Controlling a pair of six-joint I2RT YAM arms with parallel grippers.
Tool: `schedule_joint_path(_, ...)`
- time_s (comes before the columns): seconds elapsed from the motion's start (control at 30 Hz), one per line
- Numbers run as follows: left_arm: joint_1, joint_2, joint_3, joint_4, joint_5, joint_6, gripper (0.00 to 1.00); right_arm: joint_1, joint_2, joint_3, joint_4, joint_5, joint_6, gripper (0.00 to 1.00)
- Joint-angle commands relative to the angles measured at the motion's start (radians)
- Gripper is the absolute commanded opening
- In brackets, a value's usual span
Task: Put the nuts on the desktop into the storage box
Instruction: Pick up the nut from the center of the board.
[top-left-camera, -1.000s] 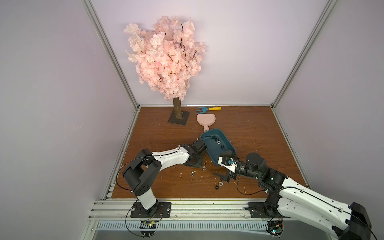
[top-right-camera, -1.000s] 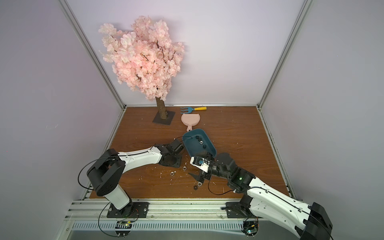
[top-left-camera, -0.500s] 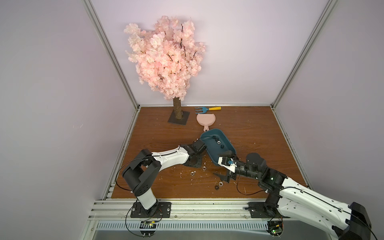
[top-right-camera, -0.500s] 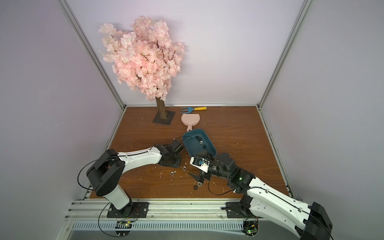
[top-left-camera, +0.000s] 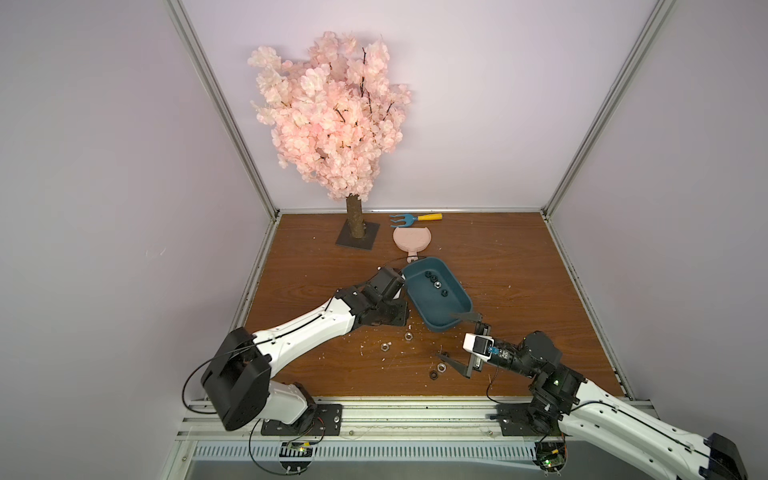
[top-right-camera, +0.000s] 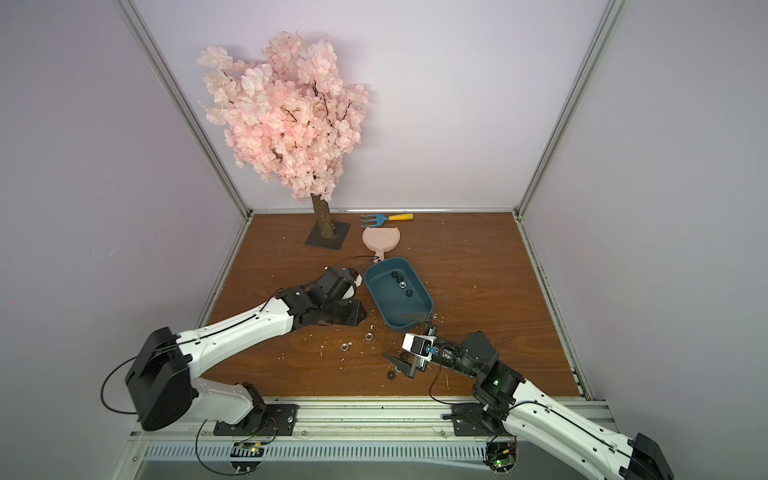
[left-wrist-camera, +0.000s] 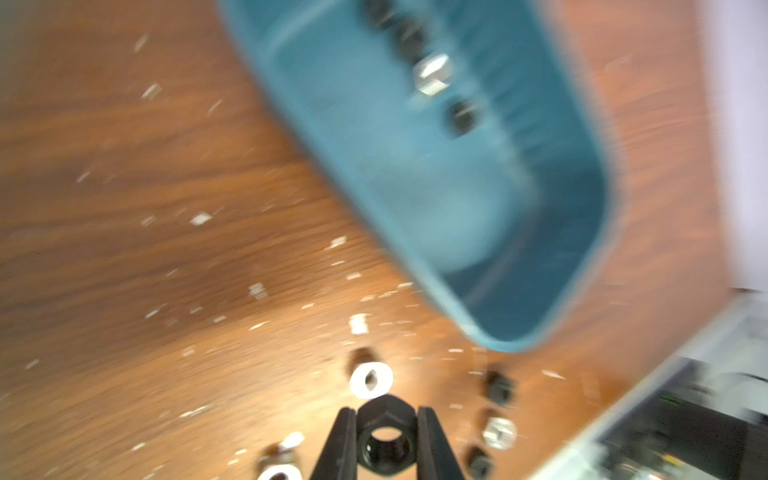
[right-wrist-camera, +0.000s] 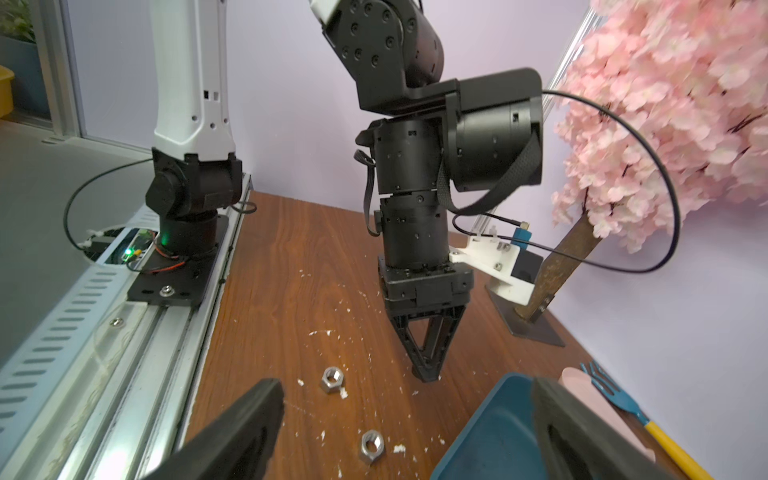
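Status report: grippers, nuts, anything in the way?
Left gripper shut on black nut. Right gripper open, by storage box. Four nuts inside, several loose on desktop. Way in looks clear.

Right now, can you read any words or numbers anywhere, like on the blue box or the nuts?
None: no word, number or brand is readable in any view.
Dark teal plastic storage box: plain, no label.
Black hexagonal metal nut in the left pincer: no marking shows.
Small circuit board below the left arm's base: print, if any, too small to read.
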Motion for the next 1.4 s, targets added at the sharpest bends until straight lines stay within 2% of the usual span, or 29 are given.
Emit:
schedule_joint_path(0.0, 0.014, -0.089, -0.052, 0.199, 0.222, -0.012, 0.21, 0.003, -0.007, -0.019, 0.230, -0.046, 0.011, 0.99)
schedule_joint_path(0.13, 0.013, -0.179, -0.133, 0.447, 0.438, -0.095, 0.22, 0.003, 0.033, -0.011, 0.308, -0.062, 0.024, 0.95)
schedule_joint_path(0.3, 0.011, -0.262, -0.206, 0.640, 0.531, -0.179, 0.20, 0.004, 0.058, -0.024, 0.390, -0.064, 0.025, 0.88)
schedule_joint_path(0.6, -0.010, -0.306, -0.284, 0.787, 0.600, -0.237, 0.19, 0.003, 0.138, 0.008, 0.397, -0.061, 0.020, 0.71)
schedule_joint_path(0.97, -0.015, -0.287, -0.324, 0.855, 0.613, -0.278, 0.19, 0.003, 0.202, 0.041, 0.429, -0.040, 0.044, 0.64)
schedule_joint_path(1.23, -0.014, -0.273, -0.335, 0.887, 0.613, -0.301, 0.19, 0.004, 0.218, 0.067, 0.425, -0.059, 0.055, 0.56)
schedule_joint_path(1.37, -0.015, -0.277, -0.331, 0.890, 0.615, -0.304, 0.19, 0.003, 0.217, 0.071, 0.407, -0.050, 0.039, 0.47)
